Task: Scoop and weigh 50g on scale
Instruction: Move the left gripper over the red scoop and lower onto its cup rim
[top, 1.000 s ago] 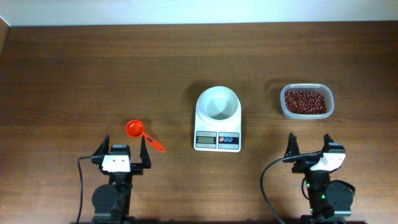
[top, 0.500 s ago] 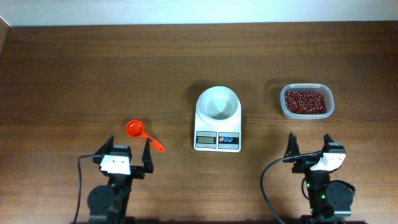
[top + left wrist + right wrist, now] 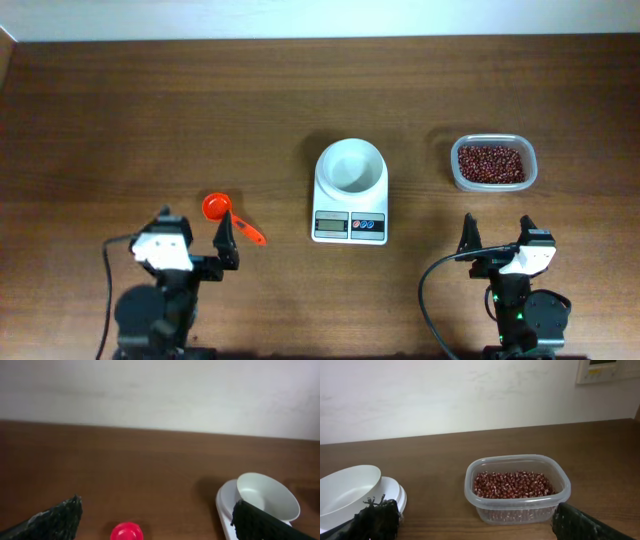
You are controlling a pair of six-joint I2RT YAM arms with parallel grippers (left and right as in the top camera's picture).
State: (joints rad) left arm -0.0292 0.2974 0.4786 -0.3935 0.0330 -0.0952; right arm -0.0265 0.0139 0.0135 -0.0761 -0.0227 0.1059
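The white scale with its round bowl stands mid-table. Dark red-brown beans fill a clear tub to its right. A red scoop lies left of the scale, handle pointing down-right. My left gripper is open just short of the scoop, one finger beside the handle. In the left wrist view the scoop sits low between the fingers of that gripper, with the bowl at right. My right gripper is open, short of the tub and facing the beans.
The table's far edge meets a pale wall. The scale's bowl shows at the left in the right wrist view. Both arm bases and their cables sit at the near edge of the table.
The left arm has shifted left and turned, so its open gripper now angles toward the red scoop. The right arm, scale, tub and scoop have not moved.
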